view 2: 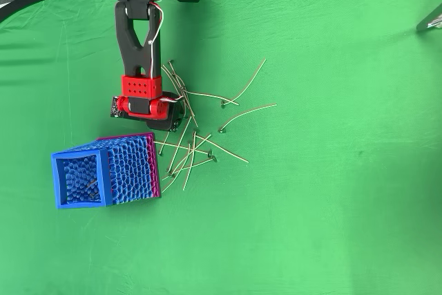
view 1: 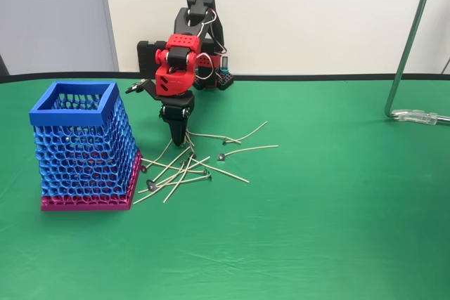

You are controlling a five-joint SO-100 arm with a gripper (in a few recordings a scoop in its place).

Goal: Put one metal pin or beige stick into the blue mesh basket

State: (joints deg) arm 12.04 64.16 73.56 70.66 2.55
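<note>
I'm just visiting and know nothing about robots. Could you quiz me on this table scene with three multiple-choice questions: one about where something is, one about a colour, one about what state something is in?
1. In the fixed view, where does the tall blue plastic honeycomb-mesh basket stand relative to the scattered thin beige sticks with small metal heads?
A. Left of them
B. Right of them
C. On top of them

2. What colour is the basket's flat base?
A. Yellow
B. Magenta
C. White

3. What is the red-and-black arm's gripper doing?
A. Lying flat far from the sticks
B. Reaching into the basket
C. Pointing down at the top edge of the stick pile

Answers:
1. A, the basket sits at the left on the green cloth-covered table, the sticks to its right.
2. B, a magenta slab shows under the blue mesh.
3. C, its tip hangs down just above the pile.
</note>
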